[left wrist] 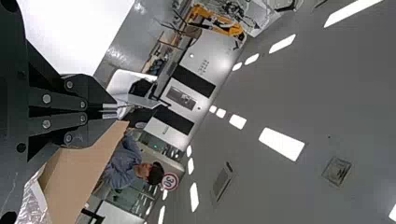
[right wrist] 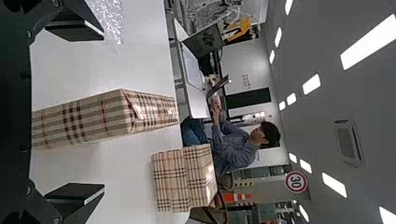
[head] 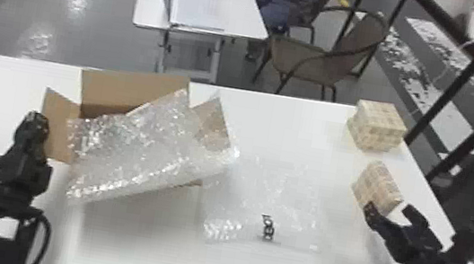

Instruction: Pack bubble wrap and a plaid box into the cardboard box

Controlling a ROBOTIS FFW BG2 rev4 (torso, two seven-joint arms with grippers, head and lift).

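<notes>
Bubble wrap [head: 141, 155] across cardboard box [head: 131, 92]

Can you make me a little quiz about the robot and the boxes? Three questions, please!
1. True or false: the upper bubble wrap is packed completely inside the cardboard box.
2. Which gripper has its fingers apart, facing a plaid box?
A) left gripper
B) right gripper
3. Fill in the blank: the lower bubble wrap, with dark print on it, lies flat on the white ____.

Key: 1. false; 2. B; 3. table
</notes>
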